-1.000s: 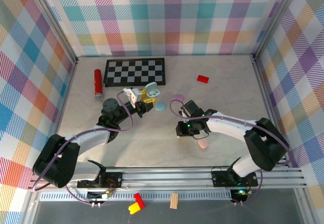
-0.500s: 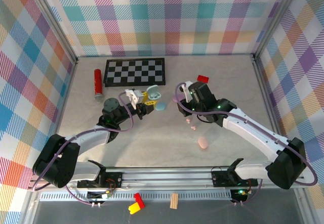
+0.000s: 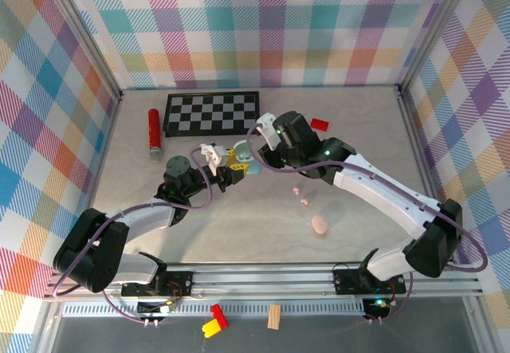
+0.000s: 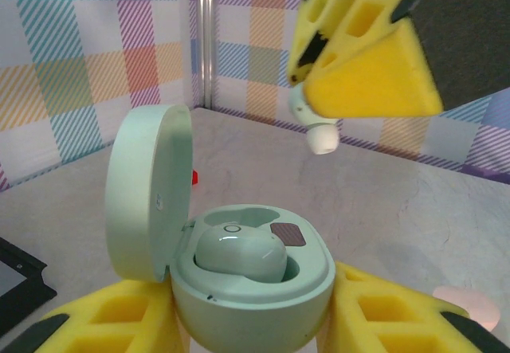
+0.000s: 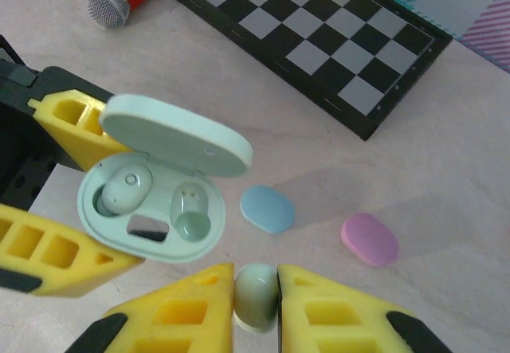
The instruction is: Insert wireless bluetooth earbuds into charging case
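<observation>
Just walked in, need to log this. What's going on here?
The left gripper is shut on an open mint charging case with one earbud seated in it. The right gripper pinches a second mint earbud close to the case. The other slot is empty, so that piece is not yet in.

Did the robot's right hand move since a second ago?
Yes. The right hand moved up the table and left, closer to the black-and-white checkered board.

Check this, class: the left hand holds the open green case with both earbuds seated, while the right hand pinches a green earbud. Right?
No: one seated earbud sits in the green case; its other slot is empty, the right wrist view shows. The left hand and right hand with its green earbud are as stated.
</observation>
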